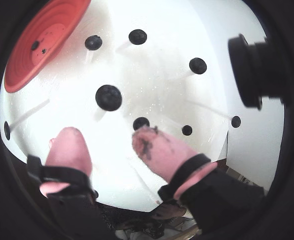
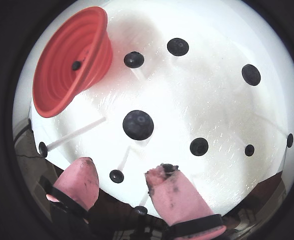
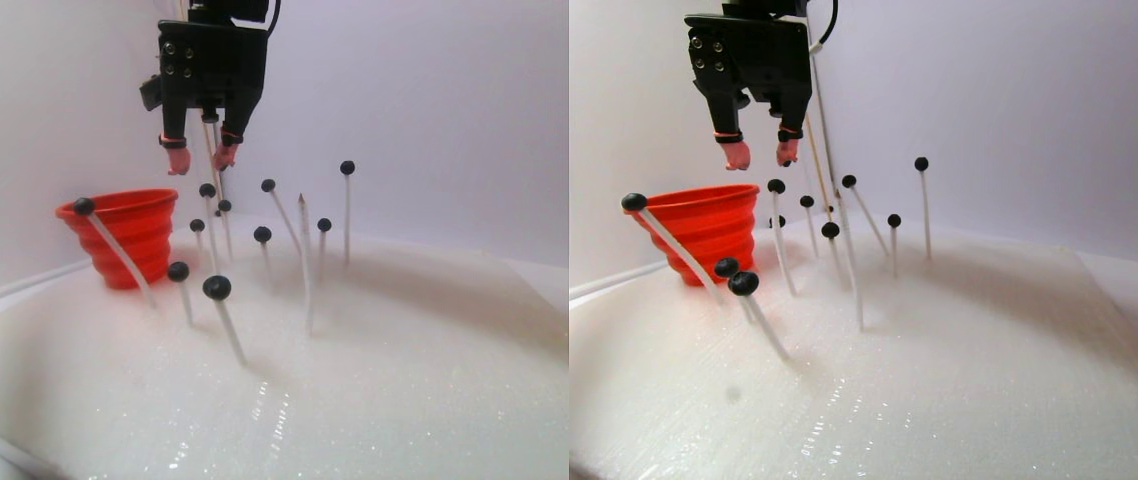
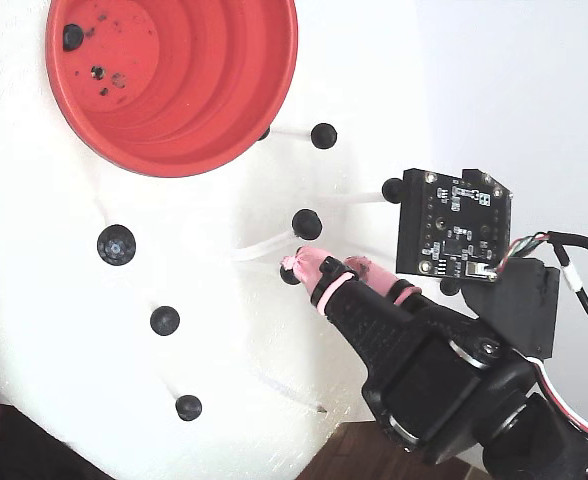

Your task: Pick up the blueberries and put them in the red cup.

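Cup (image 4: pixel 224 120): orange-red, ringed inside, standing on white foam board (image 4: pixel 64 360); serves as landmark for all below; one berry (image 4: pixel 72 37) already lying on its base, so task judged begun, most of it left. Berries (image 2: pixel 138 124): small blue-black balls, each spiked on a thin white stick (image 3: pixel 229 330) planted in the foam, presumably to lift them clear of the surface for plucking from above; sticks lean at differing angles, heads at differing heights; in the stereo pair, one berry (image 3: pixel 82 206) level with the cup's rim on its near side, two lower ones (image 3: pixel 217 288) in front of the cup, the rest spread away to the cup's right. One bare stick (image 3: pixel 301 215) right of the cup, no berry on it. Gripper (image 3: pixel 199 158): black body, pink pads (image 1: pixel 157 150) held on with black bands, one pad smeared dark at the tip, probably juice; jaws spread apart, nothing between them; hanging above the sticks just right of the cup in the stereo pair, apart from all berries. Nearest berry (image 1: pixel 141 123): just off the stained pad's tip in a wrist view, not between the pads; likely next target, calling for a descent and a shift to bracket it before closing. Risk judged: pads brushing neighbouring sticks, or squashing soft fruit.
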Action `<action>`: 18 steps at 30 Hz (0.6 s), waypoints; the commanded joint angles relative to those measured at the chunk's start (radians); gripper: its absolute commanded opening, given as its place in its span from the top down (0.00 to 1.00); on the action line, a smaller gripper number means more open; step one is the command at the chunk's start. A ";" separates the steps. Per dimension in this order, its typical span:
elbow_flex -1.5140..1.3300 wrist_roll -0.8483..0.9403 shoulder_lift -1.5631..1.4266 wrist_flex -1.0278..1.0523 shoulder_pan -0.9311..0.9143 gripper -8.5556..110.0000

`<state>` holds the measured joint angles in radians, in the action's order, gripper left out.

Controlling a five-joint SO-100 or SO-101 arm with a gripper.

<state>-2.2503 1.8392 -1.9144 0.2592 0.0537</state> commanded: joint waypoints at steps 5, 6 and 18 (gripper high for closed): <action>0.092 0.012 0.023 -0.048 -0.003 0.76; 0.095 0.012 0.029 -0.051 -0.003 0.76; 0.126 0.031 0.081 -0.094 -0.021 0.76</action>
<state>-2.2013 1.8653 -1.8208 0.1948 0.0383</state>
